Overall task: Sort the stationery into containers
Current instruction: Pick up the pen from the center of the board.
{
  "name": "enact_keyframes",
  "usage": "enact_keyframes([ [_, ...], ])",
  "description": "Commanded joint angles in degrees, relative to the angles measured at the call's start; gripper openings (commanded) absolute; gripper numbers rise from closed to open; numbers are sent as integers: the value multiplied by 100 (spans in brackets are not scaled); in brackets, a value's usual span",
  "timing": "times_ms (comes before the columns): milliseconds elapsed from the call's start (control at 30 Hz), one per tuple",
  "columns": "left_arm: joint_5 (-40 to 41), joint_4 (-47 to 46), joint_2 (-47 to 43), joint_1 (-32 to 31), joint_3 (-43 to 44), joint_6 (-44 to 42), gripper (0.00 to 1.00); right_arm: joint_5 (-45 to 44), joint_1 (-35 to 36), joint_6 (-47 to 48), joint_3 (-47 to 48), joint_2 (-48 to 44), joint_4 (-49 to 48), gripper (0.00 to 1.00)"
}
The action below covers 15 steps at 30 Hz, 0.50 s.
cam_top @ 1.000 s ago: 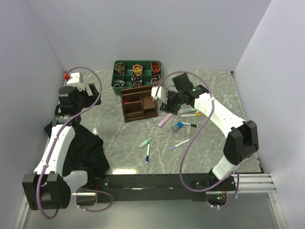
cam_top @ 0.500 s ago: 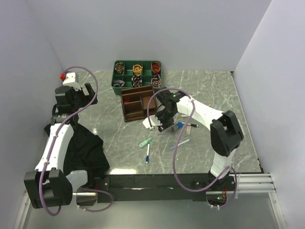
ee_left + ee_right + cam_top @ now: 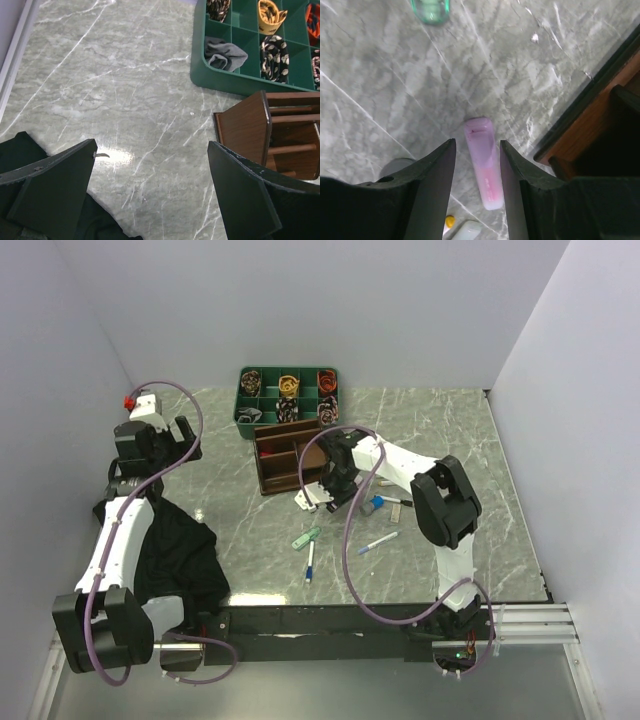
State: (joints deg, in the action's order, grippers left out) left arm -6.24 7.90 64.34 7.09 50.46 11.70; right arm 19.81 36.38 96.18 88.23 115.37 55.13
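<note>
The lilac flat bar point(image 3: 485, 167) lies on the marble, next to the dark brown organiser point(image 3: 290, 455) point(image 3: 600, 115). My right gripper point(image 3: 477, 145) point(image 3: 342, 492) is lowered over the bar, its jaws straddling it with a thin gap still showing on the left side. In the top view the gripper hides the bar. My left gripper point(image 3: 151, 145) point(image 3: 190, 438) hangs wide open and empty, left of the organiser point(image 3: 292, 142). Loose on the table are a mint-green clip point(image 3: 306, 538) point(image 3: 431, 9), a blue pen point(image 3: 310, 565), a white pen point(image 3: 377, 543), a grey-blue cylinder point(image 3: 375, 505) and a yellow pen tip point(image 3: 450, 220).
A green divided tray point(image 3: 288, 395) point(image 3: 235, 82) holding rolled fabric items stands behind the organiser. A black cloth point(image 3: 180, 550) point(image 3: 20, 150) lies at the left beside the left arm. White walls close in the table on three sides.
My right arm swung from beside the organiser down onto the lilac bar, and its jaws narrowed around it. The left arm barely shifted and stayed open.
</note>
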Motion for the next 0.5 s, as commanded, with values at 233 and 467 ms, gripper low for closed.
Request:
enact_keyframes([
  [233,-18,-219,202,20,140,-28,99,-417,-158,226,626,512,340,46],
  [467,0,-272,237,38,78,-19,100,-540,-158,340,635,618,516,43],
])
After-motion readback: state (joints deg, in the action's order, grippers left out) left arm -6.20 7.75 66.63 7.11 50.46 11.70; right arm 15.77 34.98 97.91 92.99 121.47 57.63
